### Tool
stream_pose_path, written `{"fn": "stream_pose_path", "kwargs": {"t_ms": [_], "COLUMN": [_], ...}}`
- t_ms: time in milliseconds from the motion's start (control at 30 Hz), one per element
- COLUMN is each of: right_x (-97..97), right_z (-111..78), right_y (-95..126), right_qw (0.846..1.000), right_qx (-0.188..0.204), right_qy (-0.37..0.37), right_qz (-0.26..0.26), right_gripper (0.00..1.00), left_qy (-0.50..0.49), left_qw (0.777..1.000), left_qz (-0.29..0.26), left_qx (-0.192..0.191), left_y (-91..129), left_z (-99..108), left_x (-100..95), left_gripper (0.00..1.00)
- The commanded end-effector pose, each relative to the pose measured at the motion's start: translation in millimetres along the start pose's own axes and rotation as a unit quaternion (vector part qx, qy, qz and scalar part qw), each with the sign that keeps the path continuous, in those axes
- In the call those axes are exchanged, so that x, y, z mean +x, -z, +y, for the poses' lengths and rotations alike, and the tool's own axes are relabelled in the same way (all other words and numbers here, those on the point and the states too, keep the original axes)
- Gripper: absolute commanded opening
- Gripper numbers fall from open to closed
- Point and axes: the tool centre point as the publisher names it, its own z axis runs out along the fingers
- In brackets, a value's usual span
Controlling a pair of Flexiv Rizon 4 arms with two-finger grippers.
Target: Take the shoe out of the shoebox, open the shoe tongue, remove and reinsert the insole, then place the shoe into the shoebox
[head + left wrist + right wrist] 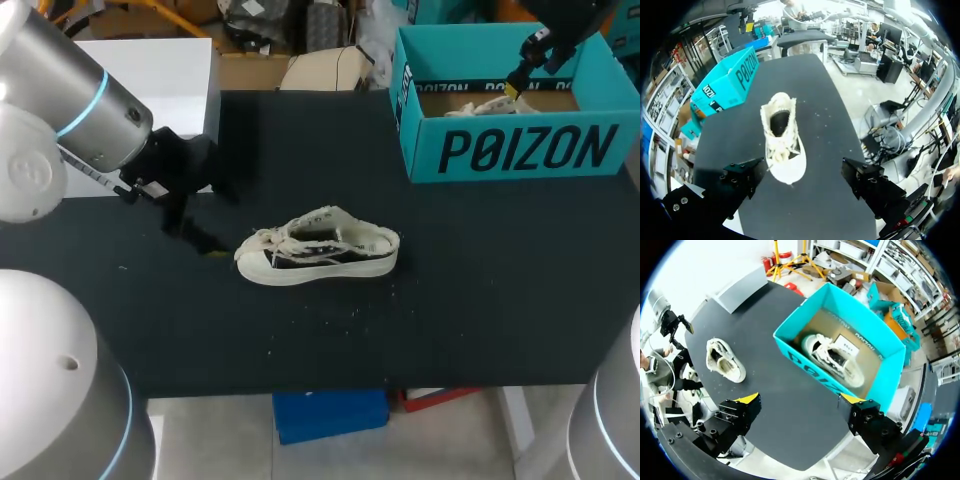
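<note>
The shoe point(318, 248) stands on its sole mid-table, toe toward 9 o'clock. Just off the toe, at 9 o'clock, hovers the left gripper point(804, 170), jaws spread. The shoebox point(520, 150) sits at 1 o'clock with a second shoe point(832, 357) inside. Above it hangs the right gripper point(800, 400), jaws spread.

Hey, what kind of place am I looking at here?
Most likely a robotics lab workbench: a left arm and a right arm reach over a black table, with a shoe and a teal shoebox set out for handling practice.
</note>
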Motion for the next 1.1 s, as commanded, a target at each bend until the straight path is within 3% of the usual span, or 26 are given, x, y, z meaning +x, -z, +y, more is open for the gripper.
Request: {"fn": "stream_pose_path", "kwargs": {"t_ms": [33, 67, 100, 667, 867, 967, 1100], "right_x": [61.5, 75.6, 80.9, 80.9, 134.3, 156.6, 172.3], "right_z": [-21.2, -36.0, -47.3, -47.3, -70.7, -82.0, -87.6], "right_y": [-8.6, -8.1, -9.2, -9.2, -41.0, -57.4, -71.7], "right_qw": [0.98, 0.963, 0.957, 0.957, 0.955, 0.954, 0.951], "right_qx": [-0.008, -0.016, 0.002, 0.002, -0.116, -0.147, -0.181], "right_qy": [0.185, 0.24, 0.255, 0.255, 0.266, 0.256, 0.249], "right_qz": [0.07, 0.12, 0.136, 0.136, 0.058, 0.043, 0.019], "right_gripper": [1.0, 1.0, 1.0, 1.0, 1.0, 1.0, 1.0], "left_qy": [0.0, 0.0, 0.0, 0.0, 0.0, 0.0, 0.0], "left_qw": [1.0, 1.0, 1.0, 1.0, 1.0, 1.0, 1.0], "left_qz": [-0.002, -0.002, -0.002, -0.002, -0.002, -0.002, -0.002], "left_qx": [-0.002, -0.002, -0.002, -0.002, -0.002, -0.002, -0.002], "left_y": [-0.8, -0.8, -0.8, -0.8, -0.8, -0.8, -0.8], "left_z": [-0.2, -0.2, -0.2, -0.2, -0.2, -0.2, -0.2], "left_x": [1.2, 1.2, 1.2, 1.2, 1.2, 1.2, 1.2], "left_gripper": [1.0, 1.0, 1.0, 1.0, 1.0, 1.0, 1.0]}}
